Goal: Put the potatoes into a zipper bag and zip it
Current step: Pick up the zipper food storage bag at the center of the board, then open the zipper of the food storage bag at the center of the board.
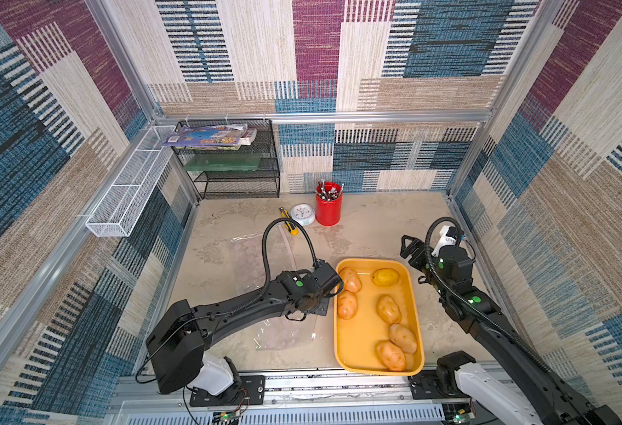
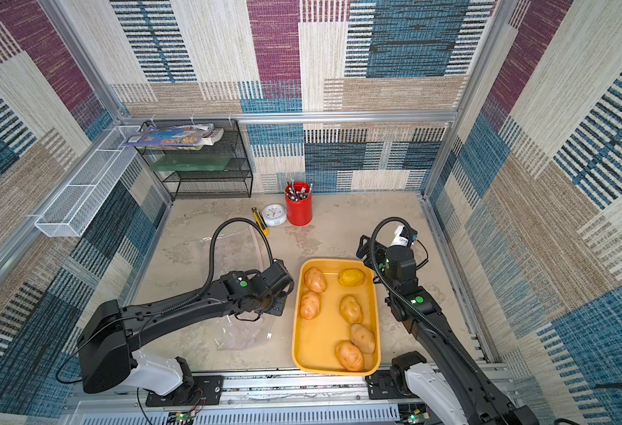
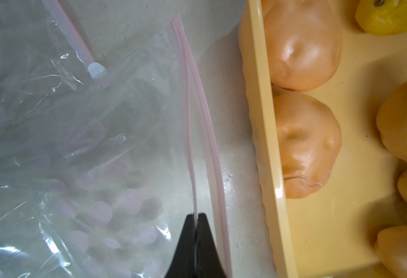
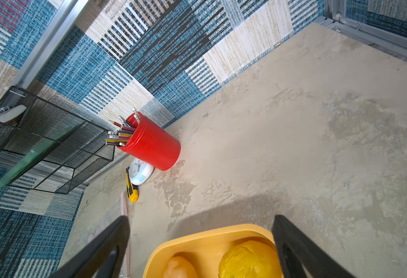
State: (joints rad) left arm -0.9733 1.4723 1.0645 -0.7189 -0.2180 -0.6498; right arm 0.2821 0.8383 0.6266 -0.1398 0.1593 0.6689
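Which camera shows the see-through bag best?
The left wrist view: the zipper bag fills it close up, with the left gripper shut on its pink zip strip. In both top views it is faint and partly hidden; the right wrist view catches only a sliver.

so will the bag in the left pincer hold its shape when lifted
Probably not: the bag is thin, wrinkled film, so it should sag below the shut left pincer. Likely very light, since it looks empty. Glossy, so it might slip.
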